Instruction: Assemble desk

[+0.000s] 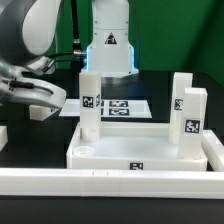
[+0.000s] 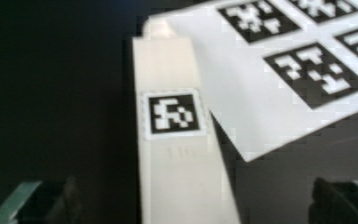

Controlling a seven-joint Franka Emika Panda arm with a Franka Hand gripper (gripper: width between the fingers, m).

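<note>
The desk top (image 1: 120,148) is a white rimmed tray lying in the middle of the table. Three tagged legs stand upright on it: one at its left corner (image 1: 89,100) and two at the exterior view's right (image 1: 192,122), (image 1: 180,88). Another white leg (image 2: 172,120) with a tag lies on the black table. My gripper (image 2: 185,205) hangs over it, open, with one dark finger (image 2: 25,200) on each side of the leg and a wide gap to both. In the exterior view the gripper (image 1: 42,104) is left of the desk top, over that leg's end (image 1: 40,113).
The marker board (image 1: 120,105) lies behind the desk top; its corner (image 2: 300,60) reaches close to the lying leg. Long white border rails run along the front (image 1: 110,182) and the exterior view's right (image 1: 214,150). The robot base (image 1: 108,45) stands at the back.
</note>
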